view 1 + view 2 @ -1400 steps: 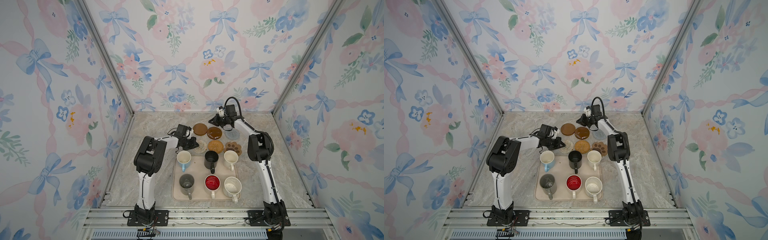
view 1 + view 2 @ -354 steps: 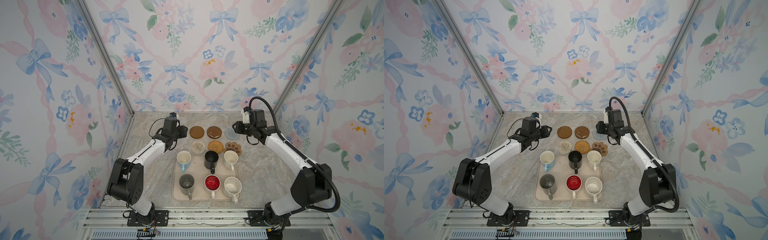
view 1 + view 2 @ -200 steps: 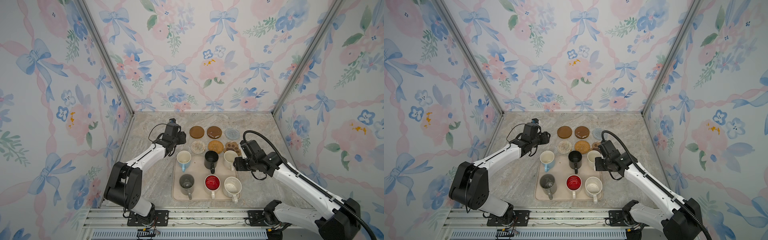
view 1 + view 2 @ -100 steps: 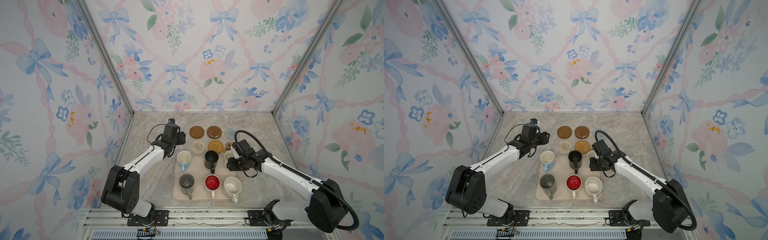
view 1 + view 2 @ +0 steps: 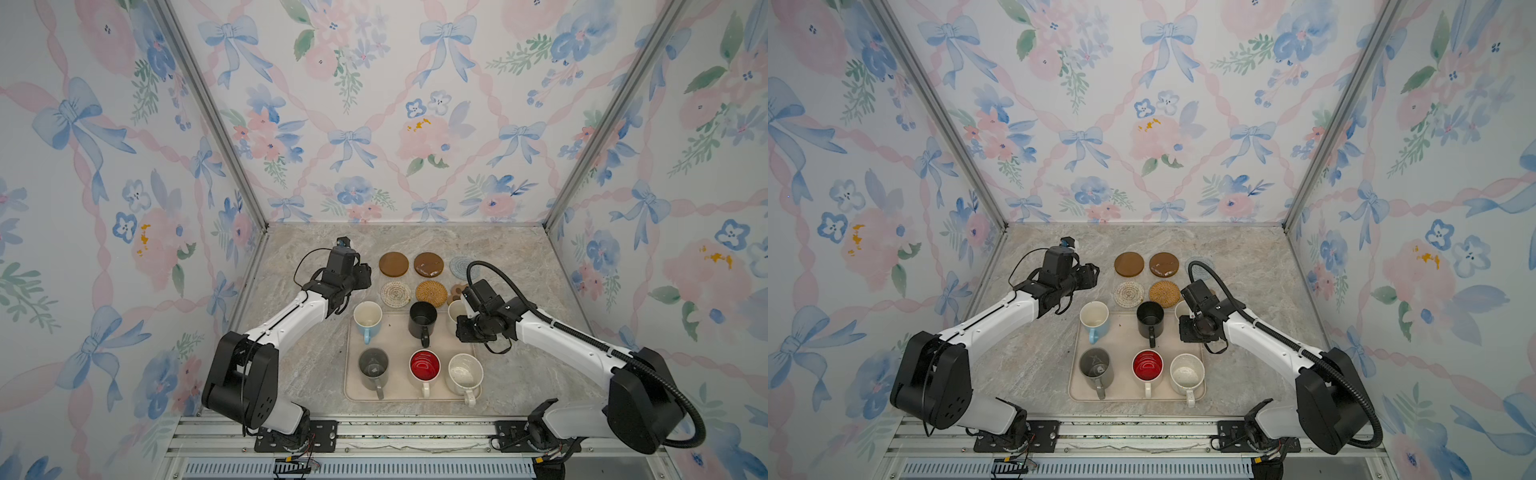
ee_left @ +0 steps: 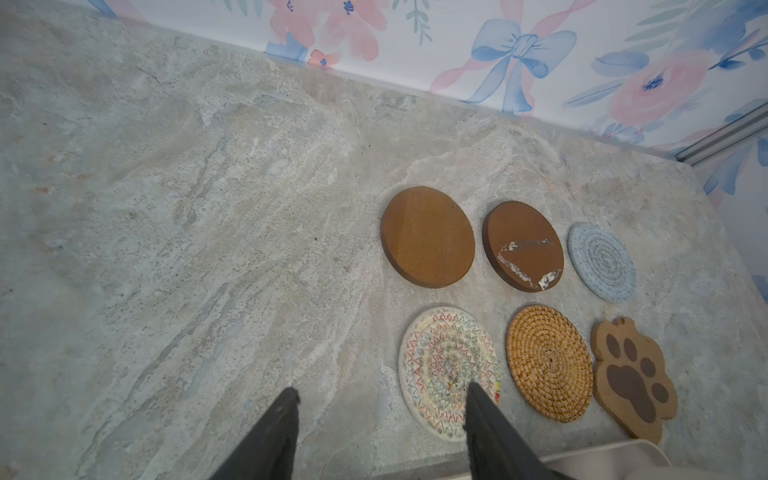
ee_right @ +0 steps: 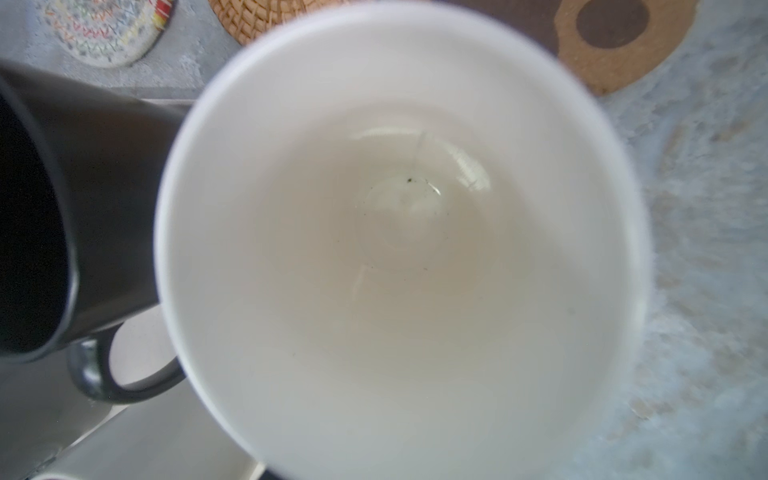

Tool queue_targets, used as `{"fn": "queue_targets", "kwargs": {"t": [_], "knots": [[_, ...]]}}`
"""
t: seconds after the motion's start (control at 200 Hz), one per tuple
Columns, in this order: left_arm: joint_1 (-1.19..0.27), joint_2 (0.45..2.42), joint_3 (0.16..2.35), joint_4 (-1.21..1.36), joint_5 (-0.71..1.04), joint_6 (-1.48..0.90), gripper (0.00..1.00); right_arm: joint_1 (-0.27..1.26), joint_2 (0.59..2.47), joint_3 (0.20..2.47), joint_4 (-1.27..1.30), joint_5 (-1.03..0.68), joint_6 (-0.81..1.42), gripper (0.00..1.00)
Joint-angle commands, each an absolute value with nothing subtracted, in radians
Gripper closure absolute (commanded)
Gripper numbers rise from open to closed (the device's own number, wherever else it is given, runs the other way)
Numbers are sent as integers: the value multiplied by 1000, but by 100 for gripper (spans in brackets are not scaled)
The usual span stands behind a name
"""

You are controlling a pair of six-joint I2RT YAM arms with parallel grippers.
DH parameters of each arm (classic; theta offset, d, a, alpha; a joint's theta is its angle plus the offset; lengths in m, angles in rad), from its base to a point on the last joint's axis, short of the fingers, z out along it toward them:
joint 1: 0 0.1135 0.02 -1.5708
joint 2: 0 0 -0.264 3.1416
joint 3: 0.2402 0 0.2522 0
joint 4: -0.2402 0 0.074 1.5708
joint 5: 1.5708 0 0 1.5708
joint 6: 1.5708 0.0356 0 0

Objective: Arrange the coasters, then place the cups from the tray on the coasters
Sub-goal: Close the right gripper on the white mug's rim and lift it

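Six coasters lie in two rows behind the tray [image 5: 353,395]: plain brown disc [image 5: 393,264], glossy dark-brown disc [image 5: 428,264], grey-blue woven round [image 5: 463,266], cream crochet round [image 6: 449,370], tan rattan round [image 6: 548,365] and brown paw [image 6: 631,378]. Six cups stand on the tray: light blue [image 5: 367,318], black [image 5: 422,319], cream [image 7: 399,232], grey [image 5: 373,365], red-inside [image 5: 424,365] and speckled [image 5: 464,373]. My left gripper [image 6: 382,395] hovers open left of the crochet coaster, holding nothing. My right gripper [image 5: 464,330] sits at the cream cup's near side, its jaws hidden.
The tray's rim [image 5: 1073,395] lies near the table's front edge, just in front of the coasters. Bare marble [image 6: 187,208] stretches to the left of the coasters. Flowered walls close in the back and both sides.
My right arm has swung from the back-row coasters down to the cream cup over the tray's back right corner. The left arm has lifted and moved left.
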State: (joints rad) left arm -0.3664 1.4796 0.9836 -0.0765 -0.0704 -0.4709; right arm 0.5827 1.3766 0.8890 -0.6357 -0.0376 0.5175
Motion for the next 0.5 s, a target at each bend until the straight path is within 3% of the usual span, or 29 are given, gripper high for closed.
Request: {"fn": "queue_targets", "kwargs": {"t": [0.0,0.115,0.28,0.495], "knots": [[-370,1453,976,-86,-63,-457,40,579,1397,917,-664,-5,522,73],[-371,1451,974,-84,-63,-456,40,579,1402,925,-679,7,520,80],[-370,1448,973,-85,-63,-455,40,584,1390,939,-696,35,518,100],[-370,1447,974,-85,-61,-455,40,588,1367,973,-722,78,485,100]]}}
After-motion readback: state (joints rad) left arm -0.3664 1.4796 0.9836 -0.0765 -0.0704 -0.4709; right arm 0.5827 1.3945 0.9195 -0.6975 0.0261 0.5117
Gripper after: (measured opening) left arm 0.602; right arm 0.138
